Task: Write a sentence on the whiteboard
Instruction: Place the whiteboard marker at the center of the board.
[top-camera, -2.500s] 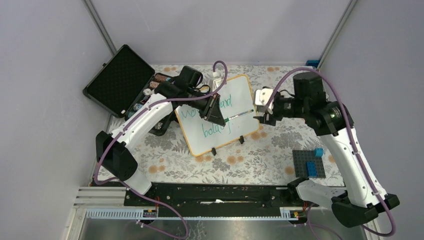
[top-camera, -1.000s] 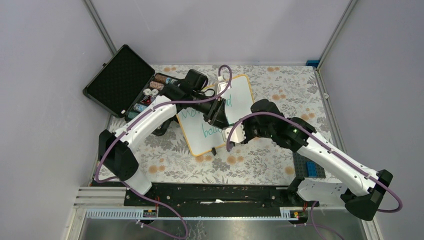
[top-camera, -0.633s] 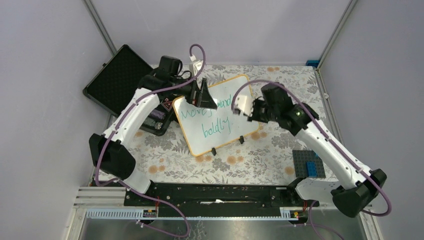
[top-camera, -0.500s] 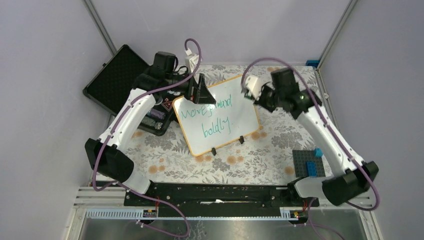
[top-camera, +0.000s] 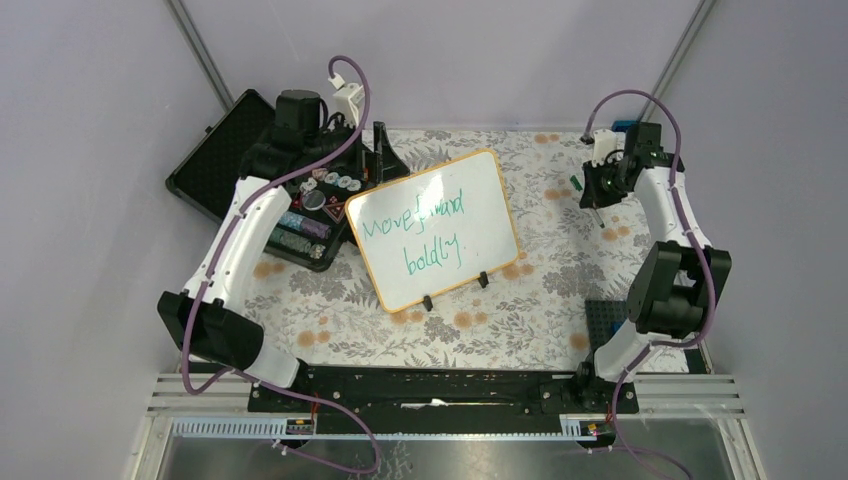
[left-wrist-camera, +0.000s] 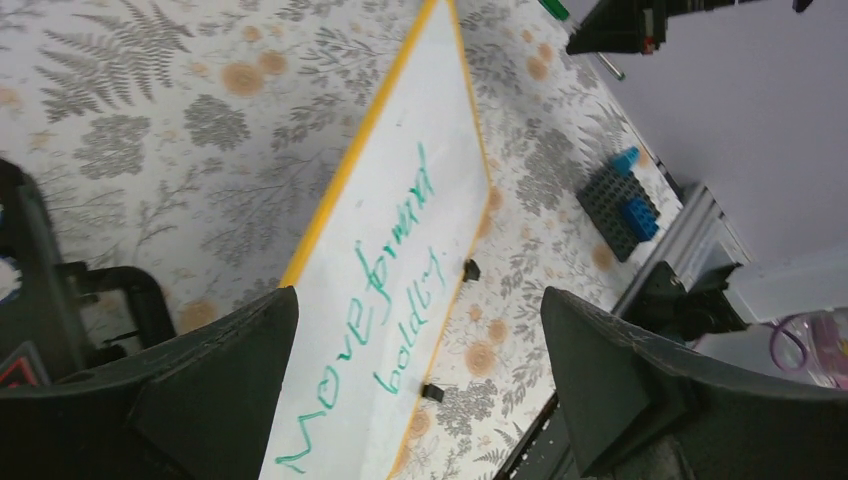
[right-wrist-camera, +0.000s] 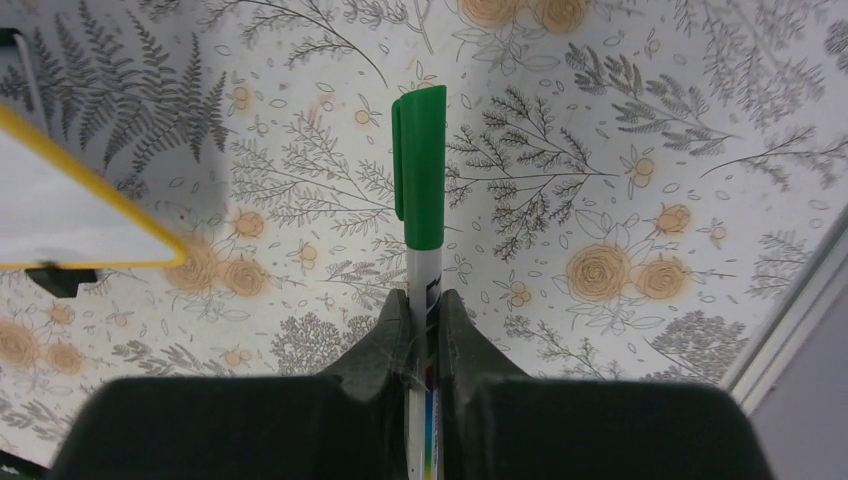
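The whiteboard (top-camera: 470, 205) stands tilted on two black clip feet mid-table, its orange rim also in the left wrist view (left-wrist-camera: 345, 180) and the right wrist view (right-wrist-camera: 90, 205). The sentence (top-camera: 412, 228) is green handwriting in two lines, "Move forward boldly" (left-wrist-camera: 385, 290). My left gripper (top-camera: 384, 155) hangs open and empty above the board's back left corner, its jaws wide apart (left-wrist-camera: 417, 300). My right gripper (top-camera: 597, 190) is at the back right, shut on a capped green marker (right-wrist-camera: 418, 160) that is roughly level over the floral cloth (top-camera: 577, 183).
An open black foam-lined case (top-camera: 235, 150) with small items in its tray (top-camera: 305, 215) lies left of the board, under my left arm. A grey baseplate with blue bricks (left-wrist-camera: 620, 195) sits at the near right (top-camera: 605, 318). A metal rail runs along the near edge (top-camera: 430, 385).
Both arms pulled away from the board. My left gripper opened and swung back left towards the case. My right arm carried the marker to the back right corner.
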